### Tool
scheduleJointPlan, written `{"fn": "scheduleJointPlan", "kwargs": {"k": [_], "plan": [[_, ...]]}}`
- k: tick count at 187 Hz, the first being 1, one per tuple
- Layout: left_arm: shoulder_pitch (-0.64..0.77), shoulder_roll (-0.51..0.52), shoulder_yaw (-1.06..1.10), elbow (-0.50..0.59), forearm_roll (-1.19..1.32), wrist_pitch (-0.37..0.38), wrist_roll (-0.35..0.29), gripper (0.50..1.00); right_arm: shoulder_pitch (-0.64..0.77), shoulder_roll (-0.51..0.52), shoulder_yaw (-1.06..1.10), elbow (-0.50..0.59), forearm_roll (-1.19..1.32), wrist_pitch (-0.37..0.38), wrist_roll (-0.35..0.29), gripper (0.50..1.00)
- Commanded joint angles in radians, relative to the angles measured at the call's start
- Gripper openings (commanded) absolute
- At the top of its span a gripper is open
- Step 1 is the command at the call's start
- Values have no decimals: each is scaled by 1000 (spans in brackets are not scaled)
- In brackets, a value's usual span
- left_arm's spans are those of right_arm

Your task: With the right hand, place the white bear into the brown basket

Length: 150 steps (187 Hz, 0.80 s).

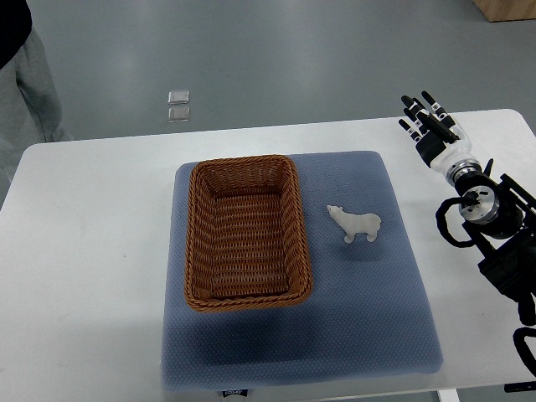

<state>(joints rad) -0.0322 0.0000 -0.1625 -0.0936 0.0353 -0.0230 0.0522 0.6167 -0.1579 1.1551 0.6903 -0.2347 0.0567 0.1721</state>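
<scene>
A small white bear [355, 224] stands on the blue-grey mat [368, 310], just right of the brown wicker basket [199, 243]. The basket is rectangular and holds nothing. My right hand [427, 121] hovers over the table's far right part, well beyond and to the right of the bear, with its black fingers [417, 113] stretched out and holding nothing. Its arm [494, 226] runs down the right edge of the view. The left hand does not show.
The mat lies on a white table [92, 276]. A person's grey trouser leg [25, 92] stands at the top left by the table's far corner. Two small clear squares [178, 105] lie on the floor beyond the table.
</scene>
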Motion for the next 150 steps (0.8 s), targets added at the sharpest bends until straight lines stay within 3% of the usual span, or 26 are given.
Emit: {"fn": "scheduleJointPlan", "kwargs": {"k": [1, 150], "plan": [[0, 0, 0, 0, 0, 0, 0, 1000, 0, 0, 0, 0, 0, 0, 0, 926], [0, 0, -3, 2, 2, 0, 0, 1000, 5, -3, 0, -14, 0, 5, 0, 926]]}}
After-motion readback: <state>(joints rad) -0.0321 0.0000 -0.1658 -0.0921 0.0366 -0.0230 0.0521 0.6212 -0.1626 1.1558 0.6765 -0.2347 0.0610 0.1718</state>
